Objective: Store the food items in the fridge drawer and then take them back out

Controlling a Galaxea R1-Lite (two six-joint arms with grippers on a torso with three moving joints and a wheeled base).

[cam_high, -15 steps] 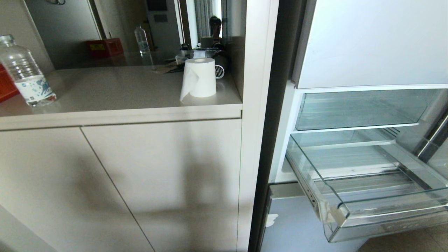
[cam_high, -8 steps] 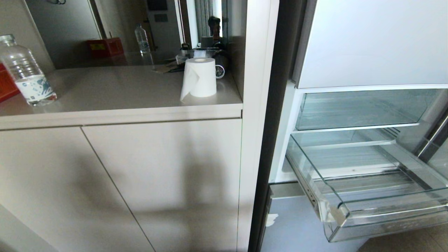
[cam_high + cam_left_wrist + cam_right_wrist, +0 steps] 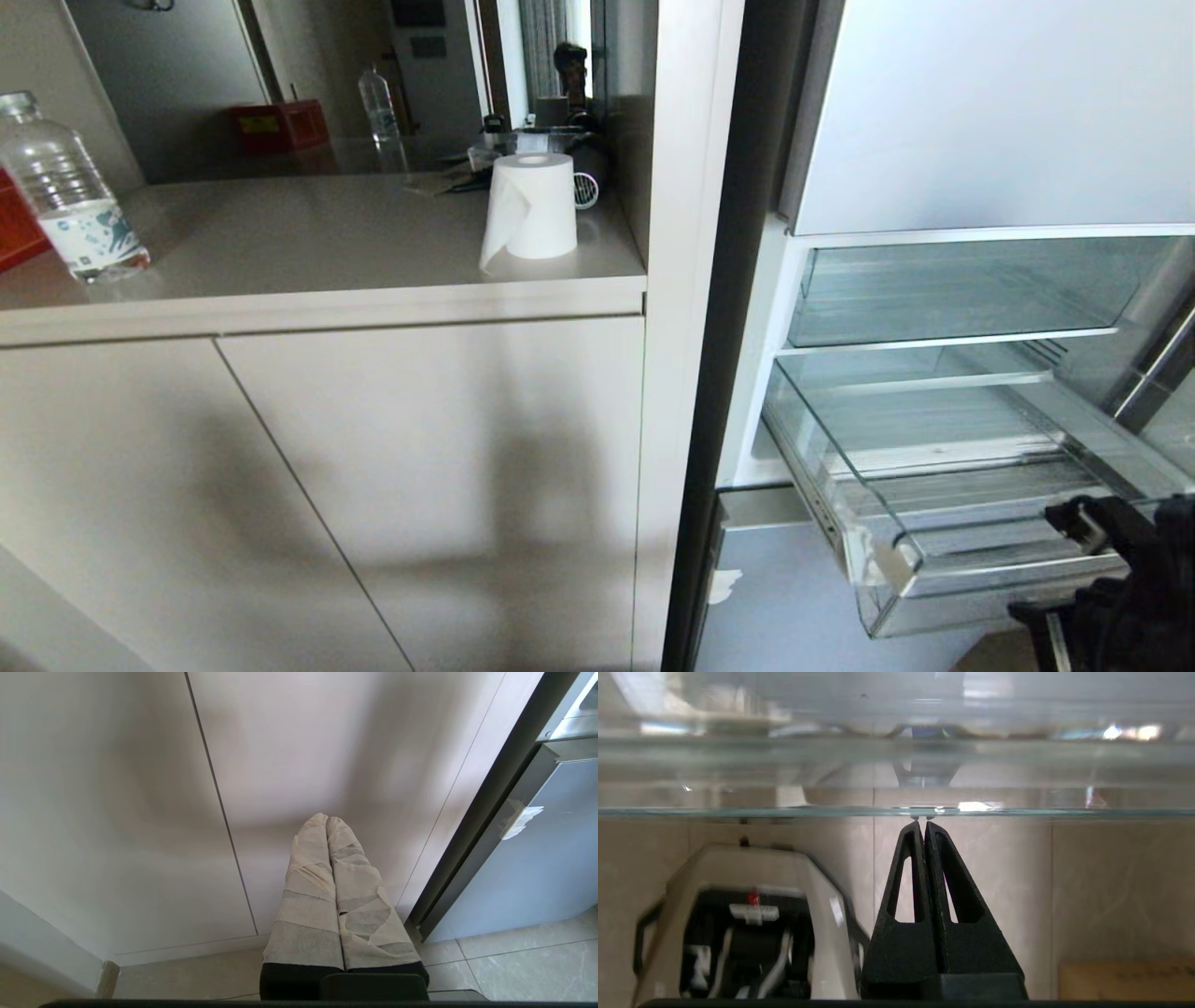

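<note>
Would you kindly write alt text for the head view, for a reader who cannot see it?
An open fridge's clear drawer stands pulled out and empty at right, with the right gripper at its front lip. To the left, a counter over pale cabinets holds a paper roll and a water bottle.

Beige kitchen cabinets beside an open fridge.
The counter (image 3: 308,238) carries a paper roll (image 3: 530,207) and a water bottle (image 3: 67,191); pale tiled floor (image 3: 514,970) lies below the cabinet doors (image 3: 420,485).
</note>
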